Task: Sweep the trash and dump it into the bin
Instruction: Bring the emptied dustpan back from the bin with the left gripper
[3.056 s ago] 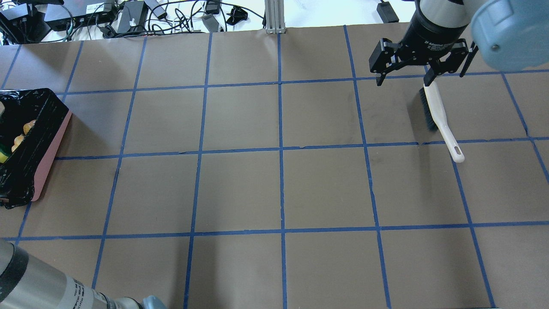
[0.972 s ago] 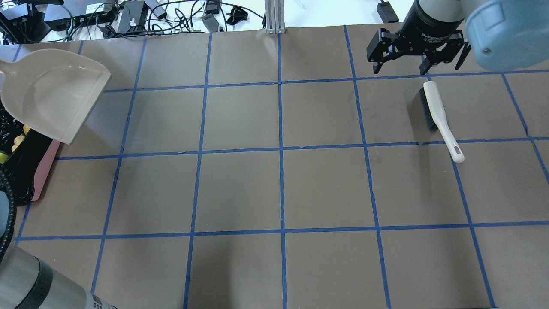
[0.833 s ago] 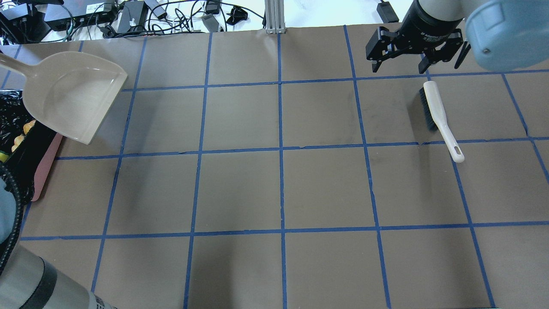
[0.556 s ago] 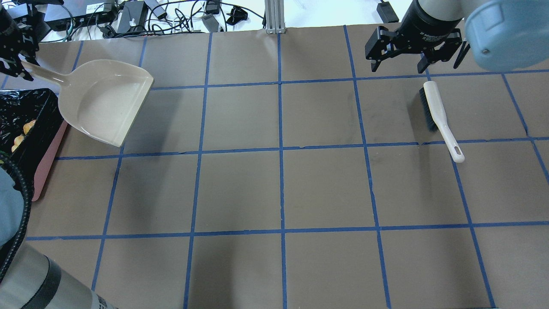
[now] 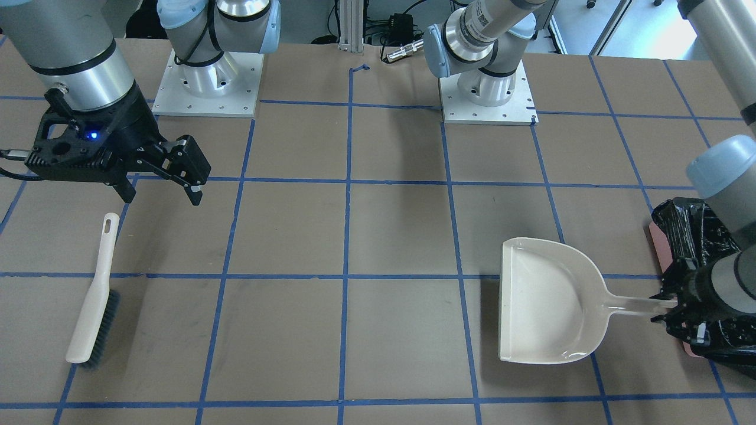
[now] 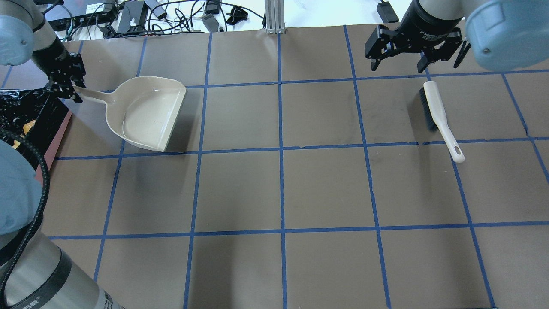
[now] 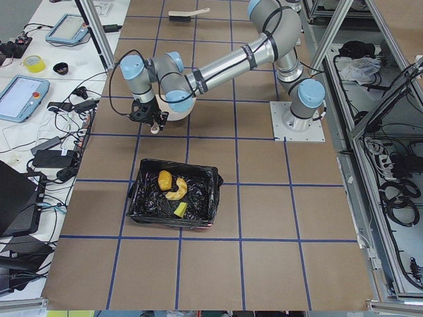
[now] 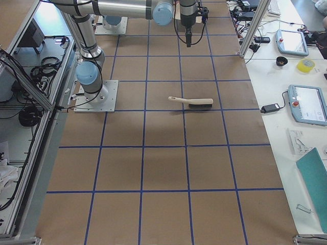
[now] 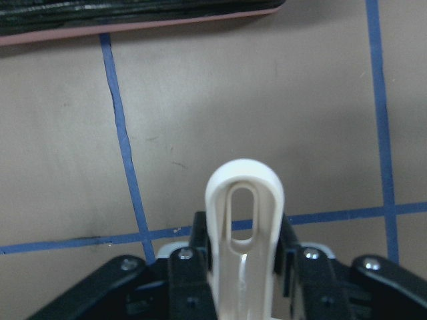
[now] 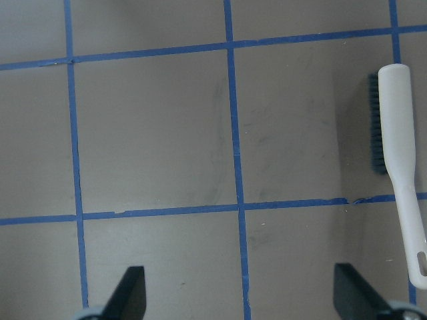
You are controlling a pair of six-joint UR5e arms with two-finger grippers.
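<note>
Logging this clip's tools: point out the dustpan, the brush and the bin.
dustpan point(image 6: 148, 116), overhead exterior view, pan floor.
brush point(image 6: 434, 107), overhead exterior view, white back.
bin point(image 7: 210, 193), exterior left view, bag-lined side wall.

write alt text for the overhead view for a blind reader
The left hand grips the handle of an empty beige dustpan at the left of a brown blue-gridded table, beside the black-lined pink bin. At the right, the open right hand hangs near a white brush lying on the table.

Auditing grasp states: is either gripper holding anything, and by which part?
Left gripper is shut on the beige plastic dustpan, clamped at the end of its handle. Right gripper is open, empty; the white-handled black-bristled brush lies free.
</note>
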